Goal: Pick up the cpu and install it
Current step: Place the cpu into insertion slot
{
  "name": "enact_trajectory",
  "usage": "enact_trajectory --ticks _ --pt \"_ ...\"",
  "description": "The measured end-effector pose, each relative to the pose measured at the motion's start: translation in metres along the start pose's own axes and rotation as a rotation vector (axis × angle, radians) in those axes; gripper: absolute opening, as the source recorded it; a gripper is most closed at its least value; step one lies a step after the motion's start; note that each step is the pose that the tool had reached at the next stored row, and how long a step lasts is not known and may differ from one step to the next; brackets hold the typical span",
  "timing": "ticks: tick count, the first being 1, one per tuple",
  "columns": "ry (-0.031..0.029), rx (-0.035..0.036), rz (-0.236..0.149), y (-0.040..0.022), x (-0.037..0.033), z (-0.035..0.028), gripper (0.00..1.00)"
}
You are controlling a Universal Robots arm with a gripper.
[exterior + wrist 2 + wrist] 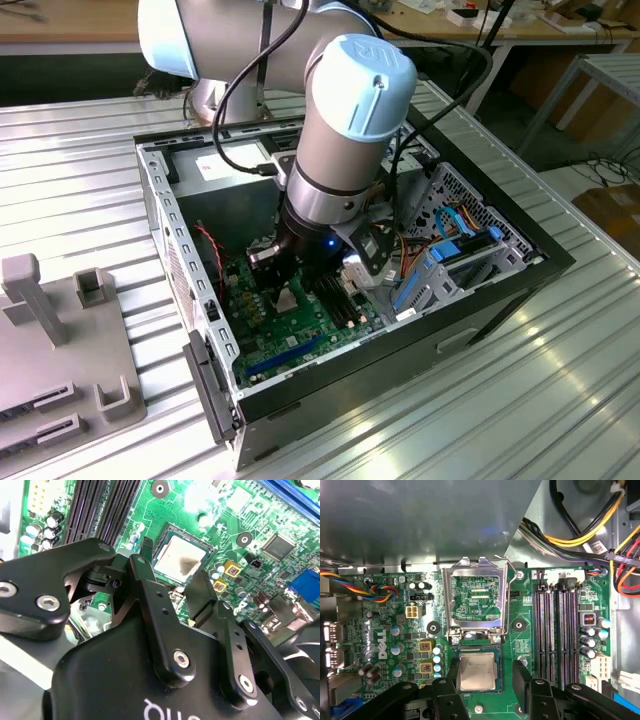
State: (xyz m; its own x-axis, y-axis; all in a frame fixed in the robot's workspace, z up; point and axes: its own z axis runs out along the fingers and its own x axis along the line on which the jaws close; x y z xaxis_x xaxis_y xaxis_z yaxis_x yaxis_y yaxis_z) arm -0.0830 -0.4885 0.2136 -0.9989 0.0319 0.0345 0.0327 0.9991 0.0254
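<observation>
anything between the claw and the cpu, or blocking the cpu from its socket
Nothing visible does. In the first wrist view the cpu already sits in place on the motherboard. The open claw straddles it with nothing between, and the silver hinged frame is swung up, clear of it.

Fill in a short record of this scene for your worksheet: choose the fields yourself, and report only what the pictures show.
setting: open computer case with the arm reaching into it
board: green motherboard lying in the case
cpu: cpu lying flat in its socket
socket frame: socket frame hinged open, standing beside the cpu
memory slots: memory slots, long, black, beside the socket
hand: hand open, straddling the cpu, not clamped on it
</observation>
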Motion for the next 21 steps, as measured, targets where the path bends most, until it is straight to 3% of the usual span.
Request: enact_trajectory --ticks 15,17,19,21 --pt "0.0000 -0.0004 0.000 0.0000 0.0001 -0.0012 0.54" --pt "0.0000 -0.0004 0.000 0.0000 0.0001 -0.0012 0.46" --pt "0.0000 -0.0004 0.000 0.0000 0.0001 -0.0011 0.46" --pt "0.0000 -0.0004 0.000 0.0000 0.0001 -0.0012 0.33"
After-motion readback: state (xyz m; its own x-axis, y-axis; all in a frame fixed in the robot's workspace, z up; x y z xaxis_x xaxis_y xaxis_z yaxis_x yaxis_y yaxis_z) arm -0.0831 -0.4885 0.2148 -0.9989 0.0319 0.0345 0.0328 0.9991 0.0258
